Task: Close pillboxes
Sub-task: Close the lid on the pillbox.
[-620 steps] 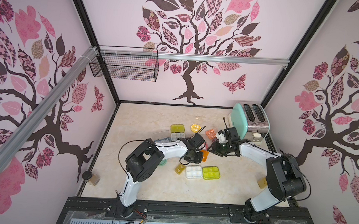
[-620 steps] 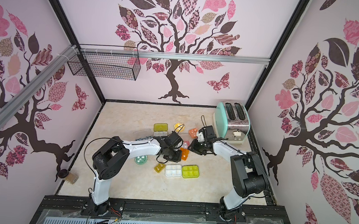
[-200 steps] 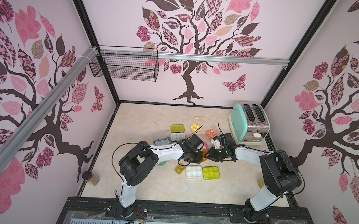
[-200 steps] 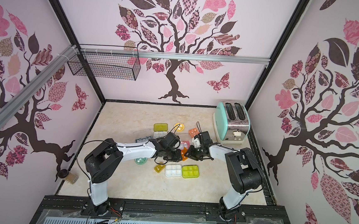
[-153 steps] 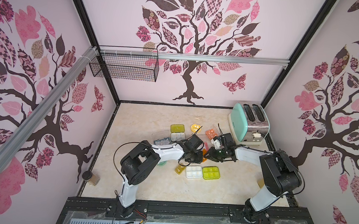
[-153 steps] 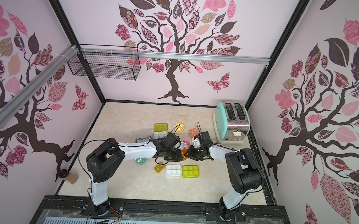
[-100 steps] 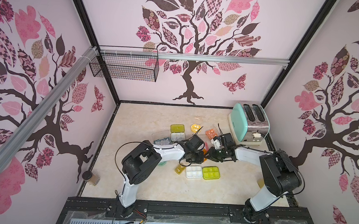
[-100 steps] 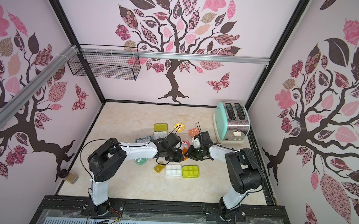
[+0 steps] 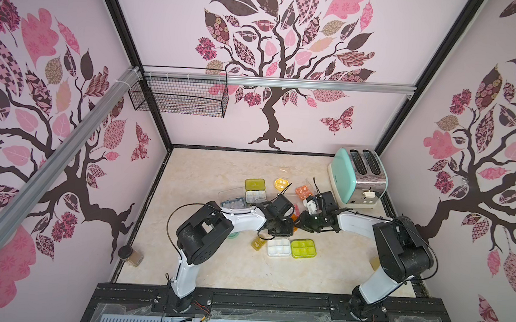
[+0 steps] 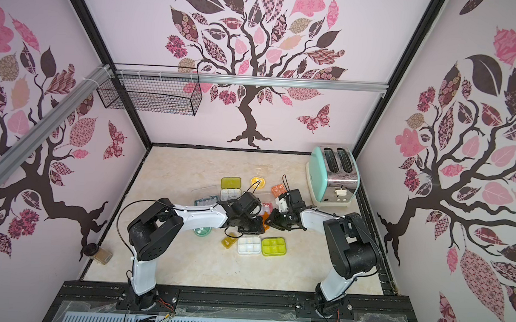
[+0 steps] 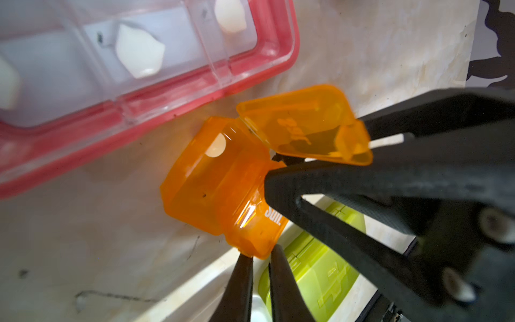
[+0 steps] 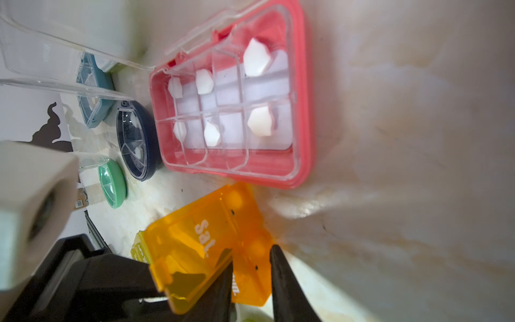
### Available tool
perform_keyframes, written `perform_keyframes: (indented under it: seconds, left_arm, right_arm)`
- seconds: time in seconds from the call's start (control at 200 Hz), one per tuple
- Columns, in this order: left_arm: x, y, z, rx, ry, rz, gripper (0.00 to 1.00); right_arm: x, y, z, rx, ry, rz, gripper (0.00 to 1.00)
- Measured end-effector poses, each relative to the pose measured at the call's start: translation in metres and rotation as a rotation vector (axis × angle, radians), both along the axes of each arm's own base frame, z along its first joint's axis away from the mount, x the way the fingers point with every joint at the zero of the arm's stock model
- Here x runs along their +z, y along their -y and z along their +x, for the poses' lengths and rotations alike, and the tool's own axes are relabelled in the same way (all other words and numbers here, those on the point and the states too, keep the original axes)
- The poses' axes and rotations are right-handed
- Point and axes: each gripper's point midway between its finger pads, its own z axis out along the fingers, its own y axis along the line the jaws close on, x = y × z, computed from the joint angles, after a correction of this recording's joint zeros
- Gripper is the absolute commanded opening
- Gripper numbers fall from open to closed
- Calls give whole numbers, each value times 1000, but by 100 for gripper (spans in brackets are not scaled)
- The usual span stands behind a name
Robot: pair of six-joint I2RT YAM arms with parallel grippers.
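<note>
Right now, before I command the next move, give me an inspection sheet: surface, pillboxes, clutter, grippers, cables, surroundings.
Surface: beige marbled tabletop, scuffed and stained.
Job's things: orange pillbox between both grippers, one flap up; red pillbox open, white pills inside; blue pillbox, clear lid raised; navy round pillbox, green round pillbox, lime pillbox, white pillbox, lids unclear.
Clutter: mint toaster back right; small jar at left edge.
Grippers: right gripper shut on the orange pillbox; left gripper nearly closed, tips seemingly pinching its end.
Cables: black cable loops off the left arm.
Surroundings: tree-decal walls; wire basket hanging at the back.
</note>
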Motion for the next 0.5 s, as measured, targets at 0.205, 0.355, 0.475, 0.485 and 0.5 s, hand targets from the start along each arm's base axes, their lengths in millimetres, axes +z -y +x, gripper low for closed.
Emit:
perform_keyframes:
  seconds: [0.205,0.355,0.475,0.485,0.5]
  left_arm:
    - [-5,-4,-1,-4,1,11,17]
    - [6,-10,2,-8,30,22,18]
    - [36,-13,7,-12,80,-10,21]
    - [38,-13,7,-13,85,-12,21]
    - [44,-13,8,-10,94,-19,22]
  right_arm:
    - [-1,-1,-5,4,-16,-11,36]
    - [9,4,-13,4,-22,-35,43]
    - [29,6,-11,1,14,-41,45]
    - [31,6,-11,1,19,-42,45]
    - [34,7,-10,0,25,-41,45]
